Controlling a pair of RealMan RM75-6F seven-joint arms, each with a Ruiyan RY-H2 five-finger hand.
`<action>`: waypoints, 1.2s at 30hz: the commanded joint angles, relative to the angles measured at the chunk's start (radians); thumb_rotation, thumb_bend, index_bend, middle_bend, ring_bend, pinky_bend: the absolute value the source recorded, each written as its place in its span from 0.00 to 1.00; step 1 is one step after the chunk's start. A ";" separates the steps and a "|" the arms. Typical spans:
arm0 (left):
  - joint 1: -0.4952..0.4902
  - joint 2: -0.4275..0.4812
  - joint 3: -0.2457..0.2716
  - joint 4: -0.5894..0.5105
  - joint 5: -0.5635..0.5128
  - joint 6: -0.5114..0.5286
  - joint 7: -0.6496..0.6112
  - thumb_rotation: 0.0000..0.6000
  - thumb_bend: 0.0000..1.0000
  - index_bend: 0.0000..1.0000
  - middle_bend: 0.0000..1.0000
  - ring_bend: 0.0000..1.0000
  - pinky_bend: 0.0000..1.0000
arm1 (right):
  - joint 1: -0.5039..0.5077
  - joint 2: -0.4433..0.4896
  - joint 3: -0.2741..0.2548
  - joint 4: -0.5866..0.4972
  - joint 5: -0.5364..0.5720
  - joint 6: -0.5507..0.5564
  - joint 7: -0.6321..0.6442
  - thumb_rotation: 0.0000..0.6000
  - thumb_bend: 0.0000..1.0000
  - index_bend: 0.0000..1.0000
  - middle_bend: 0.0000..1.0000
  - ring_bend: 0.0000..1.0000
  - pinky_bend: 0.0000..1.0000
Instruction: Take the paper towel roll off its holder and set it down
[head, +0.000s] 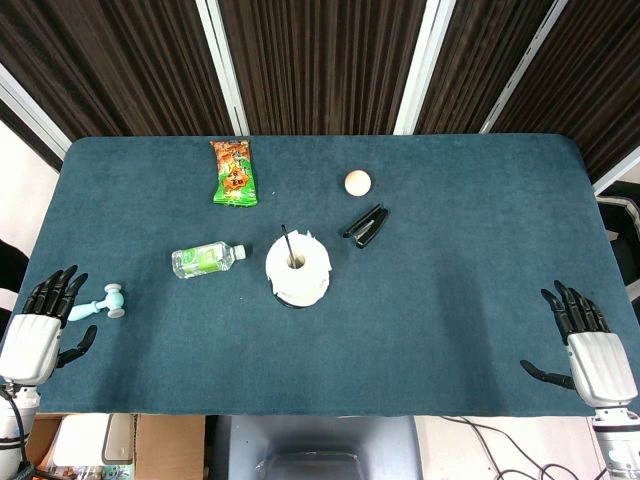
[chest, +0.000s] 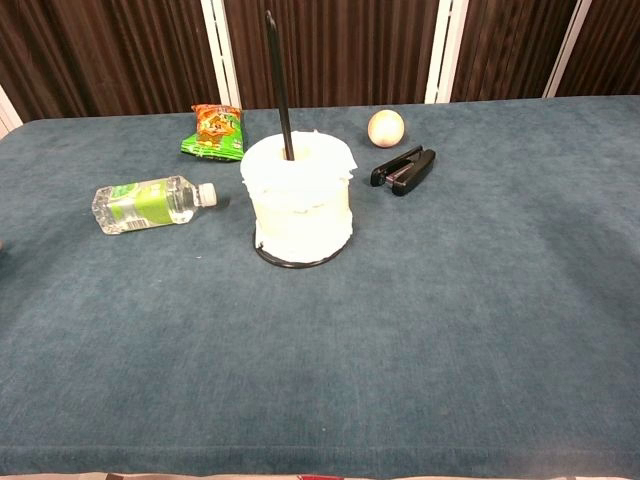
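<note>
White and soft, the paper towel roll (head: 297, 268) sits near the middle of the tabletop (head: 450, 330), threaded on the thin black rod of its holder (chest: 281, 85), whose round base ring shows just under the roll in the chest view. Both hands hover at the near corners, well apart from it: the left hand (head: 42, 325) is raised with fingers spread and holding nothing, just beside a small pale-blue hammer (head: 101, 303); the right hand (head: 585, 340) is likewise spread and empty. The lift has not begun. To do it well, I judge a hand should wrap the roll's sides gently, since the layered paper will squash and its ragged outer sheet may peel, then raise it straight up until it clears the tall rod; tilting early could drag the light holder along. Bare felt-like cloth to the right offers room to set it down. Nearby lie a clear plastic bottle (head: 206, 259), a glossy snack bag (head: 233, 172), a smooth ball (head: 357, 182) and a hard black stapler (head: 366, 225).
</note>
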 joint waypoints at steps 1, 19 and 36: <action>0.001 0.001 0.003 0.001 0.001 0.000 0.000 1.00 0.37 0.00 0.00 0.00 0.14 | 0.000 0.000 0.000 -0.001 0.001 0.000 0.000 1.00 0.12 0.00 0.00 0.00 0.22; -0.153 0.026 0.028 -0.054 0.097 -0.164 -0.249 1.00 0.40 0.00 0.00 0.00 0.13 | -0.007 -0.004 -0.005 0.006 -0.018 0.016 0.000 1.00 0.12 0.00 0.00 0.00 0.22; -0.352 -0.172 -0.061 -0.013 0.010 -0.359 -0.295 1.00 0.40 0.00 0.00 0.00 0.09 | -0.020 0.012 -0.009 0.010 -0.050 0.055 0.042 1.00 0.12 0.00 0.00 0.00 0.22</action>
